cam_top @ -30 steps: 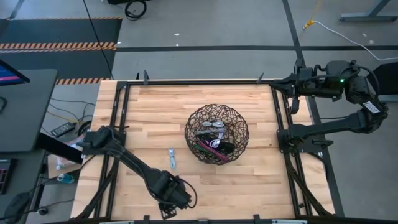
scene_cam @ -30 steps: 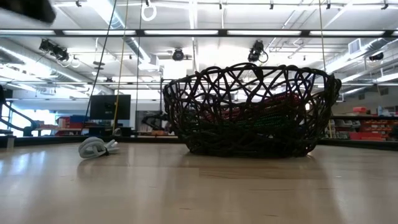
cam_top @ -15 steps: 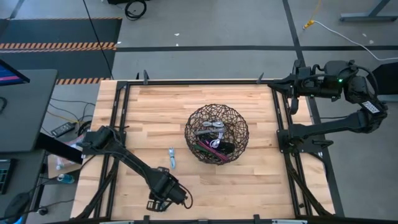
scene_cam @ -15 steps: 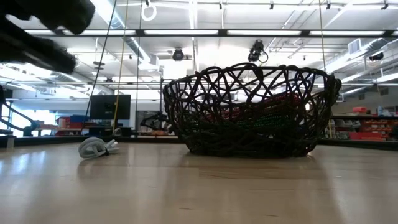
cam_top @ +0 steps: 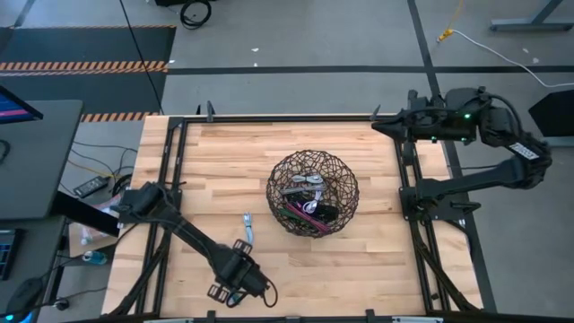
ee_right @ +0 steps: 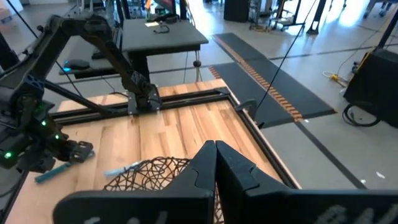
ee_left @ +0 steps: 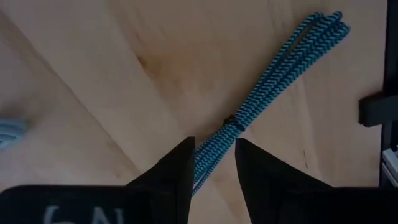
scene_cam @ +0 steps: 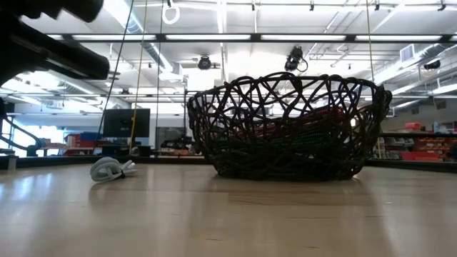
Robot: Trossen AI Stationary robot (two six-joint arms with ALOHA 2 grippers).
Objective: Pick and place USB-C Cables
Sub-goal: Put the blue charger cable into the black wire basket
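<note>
The left hand (ee_left: 213, 163) is part open above a teal cable (ee_left: 267, 93) near the table's (cam_top: 377, 269) front edge. A grey cable (cam_top: 247, 227) is lying beside the basket (cam_top: 345, 193), where most bundles are waiting. The right hand (ee_right: 215, 163) is resting shut, empty.

No readable text, brand or number anywhere. Left wrist view: pale marks on the dark gripper body (ee_left: 62, 214) at the frame edge, cut off, can't be read. Right wrist view: similar faint marks on the gripper body (ee_right: 124, 214), also illegible. High view: orange-and-black hazard stripes (cam_top: 85, 65) on the floor, a warning pattern w/o words. Monitor (cam_top: 18, 100) at the side shows colour only, no legible characters.
</note>
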